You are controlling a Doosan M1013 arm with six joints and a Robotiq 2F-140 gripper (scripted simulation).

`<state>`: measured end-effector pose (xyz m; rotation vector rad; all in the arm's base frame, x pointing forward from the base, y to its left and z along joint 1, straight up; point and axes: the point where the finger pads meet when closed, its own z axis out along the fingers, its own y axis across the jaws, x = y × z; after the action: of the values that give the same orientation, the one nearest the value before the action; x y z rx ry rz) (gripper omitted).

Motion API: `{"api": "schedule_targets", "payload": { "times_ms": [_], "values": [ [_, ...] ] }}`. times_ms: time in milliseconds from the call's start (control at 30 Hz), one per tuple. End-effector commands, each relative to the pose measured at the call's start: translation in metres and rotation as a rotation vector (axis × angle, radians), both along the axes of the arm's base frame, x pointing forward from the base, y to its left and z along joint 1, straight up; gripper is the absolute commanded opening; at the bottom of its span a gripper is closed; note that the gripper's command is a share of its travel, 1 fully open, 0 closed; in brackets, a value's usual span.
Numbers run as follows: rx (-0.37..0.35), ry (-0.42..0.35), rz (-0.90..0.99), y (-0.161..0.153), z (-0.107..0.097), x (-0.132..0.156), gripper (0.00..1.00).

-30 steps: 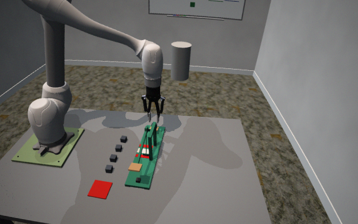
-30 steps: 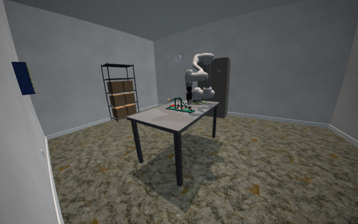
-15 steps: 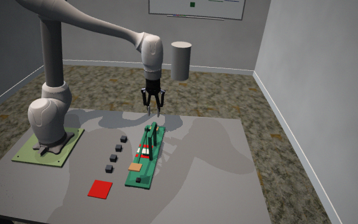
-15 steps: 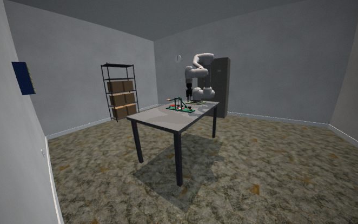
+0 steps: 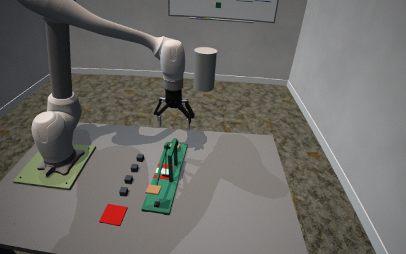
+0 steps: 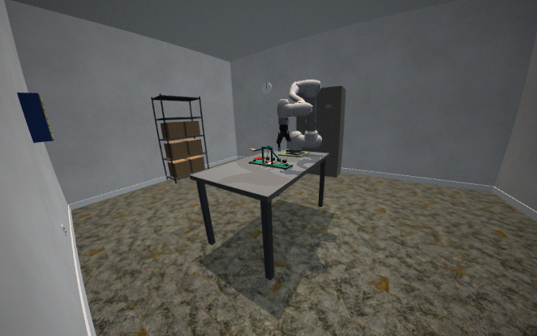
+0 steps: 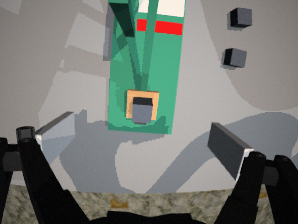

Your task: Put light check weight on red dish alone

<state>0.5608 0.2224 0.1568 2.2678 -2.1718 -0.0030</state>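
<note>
The green rocker balance (image 5: 165,177) stands mid-table; it also shows in the wrist view (image 7: 145,43) and small in the exterior view (image 6: 269,158). Its far tan pan (image 7: 141,107) carries one dark weight (image 7: 141,111). The near tan pan (image 5: 153,189) sits raised and bare. A small dark block (image 5: 156,203) lies on the base's near end. Several dark weights stand in a row left of the balance (image 5: 131,173), two of them in the wrist view (image 7: 240,18). The red dish (image 5: 113,214) lies flat and bare near the front. My gripper (image 5: 173,124) (image 7: 143,130) is open and empty, above the far pan.
The arm's base stands on a green plate (image 5: 54,164) at the table's left. A grey cylinder (image 5: 205,69) hangs behind the gripper. The table's far edge lies just under the gripper. A shelf with boxes (image 6: 178,137) and a dark cabinet (image 6: 331,125) stand off the table.
</note>
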Motion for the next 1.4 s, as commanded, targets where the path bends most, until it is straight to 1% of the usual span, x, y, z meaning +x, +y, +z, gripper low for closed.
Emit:
{"api": "schedule_targets", "payload": {
  "times_ms": [0,133,167,200,233,300,333,367,400,433,500,533,567,600,633,667,1367],
  "values": [
    [0.000,0.000,0.000,0.000,0.000,0.000,1.00],
    [0.000,0.000,-0.001,-0.001,0.000,-0.002,1.00],
    [0.000,0.000,-0.004,-0.009,-0.003,-0.011,1.00],
    [0.000,0.000,-0.010,-0.025,-0.008,-0.031,1.00],
    [0.000,0.000,-0.018,-0.045,-0.016,-0.059,1.00],
    [0.000,0.000,-0.018,-0.045,-0.016,-0.059,1.00],
    [0.000,0.000,-0.028,-0.064,-0.025,-0.087,1.00],
    [0.000,0.000,-0.028,-0.069,-0.027,-0.094,1.00],
    [0.000,0.000,-0.028,-0.069,-0.027,-0.094,1.00],
    [0.000,0.000,-0.037,-0.084,-0.036,-0.120,1.00],
    [0.000,0.000,-0.037,-0.087,-0.037,-0.125,1.00],
    [0.000,0.000,-0.043,-0.099,-0.045,-0.148,1.00],
    [0.000,0.000,-0.043,-0.099,-0.045,-0.148,1.00],
    [0.000,0.000,-0.046,-0.105,-0.050,-0.159,1.00],
    [0.000,0.000,-0.046,-0.106,-0.050,-0.161,1.00],
    [0.000,0.000,-0.046,-0.106,-0.050,-0.161,0.35],
    [0.000,0.000,-0.046,-0.106,-0.050,-0.161,0.35]
  ]
}}
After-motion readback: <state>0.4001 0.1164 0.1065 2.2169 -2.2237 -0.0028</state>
